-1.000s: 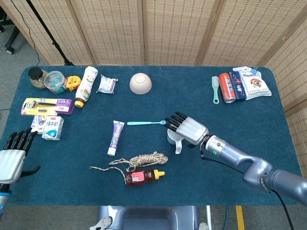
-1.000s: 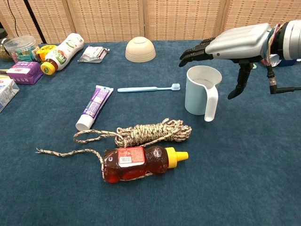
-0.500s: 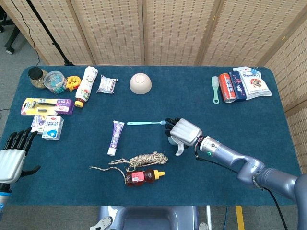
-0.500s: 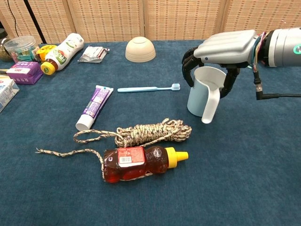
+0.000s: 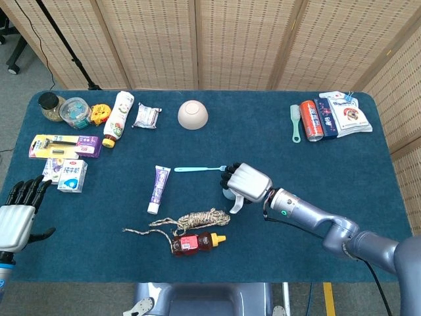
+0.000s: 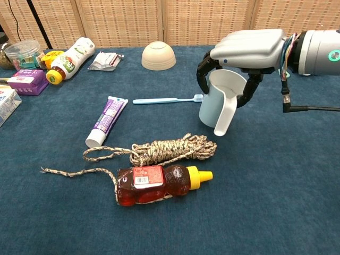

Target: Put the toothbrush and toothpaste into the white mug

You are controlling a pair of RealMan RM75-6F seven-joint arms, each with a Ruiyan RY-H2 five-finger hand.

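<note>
The white mug [image 6: 215, 109] leans to the right in the middle of the blue table, its handle [image 5: 235, 201] pointing toward me. My right hand [image 6: 247, 45] reaches over its rim and grips it, fingers on the far left side and thumb on the right. The light-blue toothbrush [image 6: 164, 100] lies flat just left of the mug, its head almost touching the mug wall. Further left lies the purple and white toothpaste tube [image 6: 106, 119]. My left hand [image 5: 16, 220] hovers open at the table's near left corner, holding nothing.
A coiled rope [image 6: 170, 150] and a honey bottle [image 6: 159, 183] lie in front of the mug. An upturned bowl [image 6: 158, 56] sits behind. Jars, bottle and boxes [image 5: 72, 141] line the left side; a can and packets [image 5: 329, 117] sit back right.
My right hand moved across to the mug and closed around its rim. The mug has tipped right and slid left, up to the toothbrush head. The left hand stayed put.
</note>
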